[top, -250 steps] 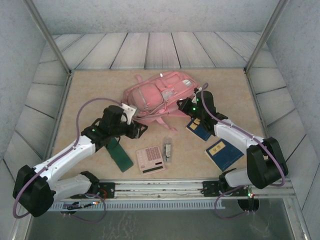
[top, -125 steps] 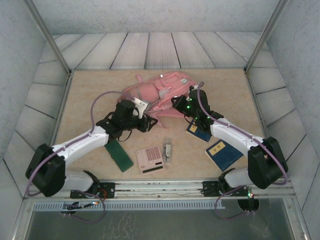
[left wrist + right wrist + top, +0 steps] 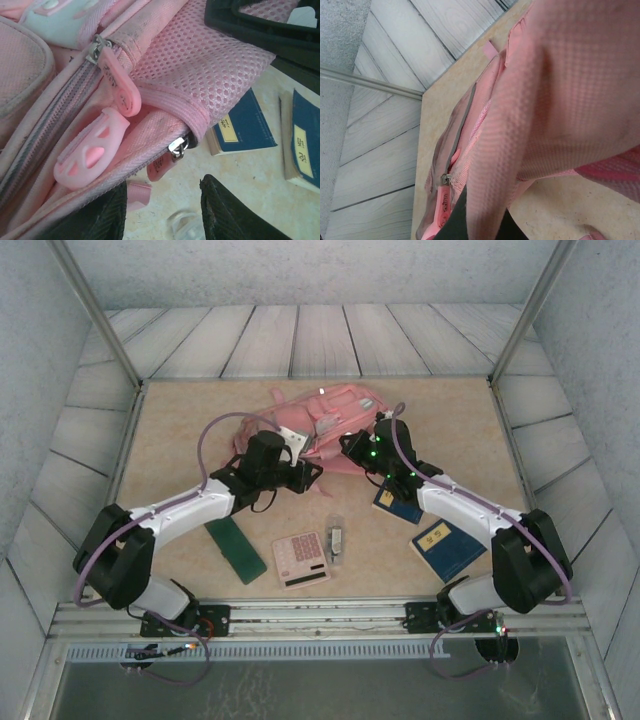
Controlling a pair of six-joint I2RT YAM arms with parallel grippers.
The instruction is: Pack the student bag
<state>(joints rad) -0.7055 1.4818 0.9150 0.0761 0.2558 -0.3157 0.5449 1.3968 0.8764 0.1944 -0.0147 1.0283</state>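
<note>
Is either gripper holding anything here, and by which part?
The right gripper is shut on the backpack, pinching the fabric at its mesh side. The left gripper holds nothing; its jaws stand open near the zip pulls.

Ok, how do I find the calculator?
Start at the big pink backpack in the middle of the table, then come toward the near edge. The calculator lies flat there, between a dark green slab and a small grey object. Only it has rows of pink buttons.
</note>
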